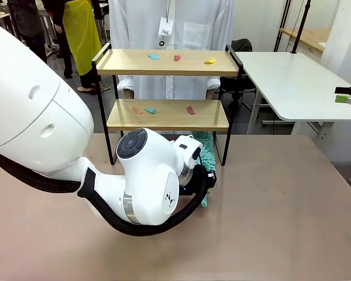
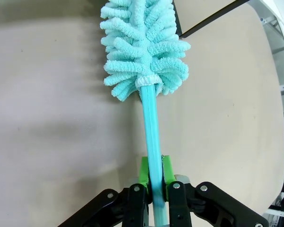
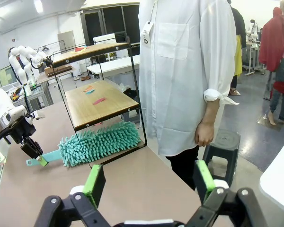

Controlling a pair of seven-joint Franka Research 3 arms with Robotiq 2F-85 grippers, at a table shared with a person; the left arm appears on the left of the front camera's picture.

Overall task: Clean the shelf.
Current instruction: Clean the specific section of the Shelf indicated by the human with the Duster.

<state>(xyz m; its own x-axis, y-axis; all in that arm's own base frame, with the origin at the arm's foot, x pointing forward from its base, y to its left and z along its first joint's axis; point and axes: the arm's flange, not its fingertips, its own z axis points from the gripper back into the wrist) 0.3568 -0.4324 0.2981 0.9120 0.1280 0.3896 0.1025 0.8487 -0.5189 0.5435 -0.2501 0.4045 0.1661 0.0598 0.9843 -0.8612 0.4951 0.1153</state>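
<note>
**Bench scene with shelf and duster.** The shelf (image 1: pixel 167 62) stands at the far middle of the bench (image 1: pixel 269 228), directly in front of a person (image 3: pixel 184 71) in a white shirt. Its upper board carries a blue scrap (image 1: pixel 154 57), a red scrap (image 1: pixel 177 58) and a yellow scrap (image 1: pixel 210 60). The lower board carries an orange scrap (image 1: pixel 138 110), a second blue scrap (image 1: pixel 150 110) and a second red scrap (image 1: pixel 191 110).

The left fingers (image 2: pixel 144 171) are clenched on the handle (image 2: pixel 151 127) of a teal duster (image 2: pixel 142 52), with a green pad on each side of the handle. The left arm reaches in low from the near left. The duster's fluffy head lies at bench level by the shelf's near right leg, extending under the lower board.

The right fingers (image 3: pixel 95 182) are released and spread wide, holding nothing. They stand well apart from the shelf, off to the right, and face the person, whose hand (image 3: pixel 206 135) hangs at the side.
</note>
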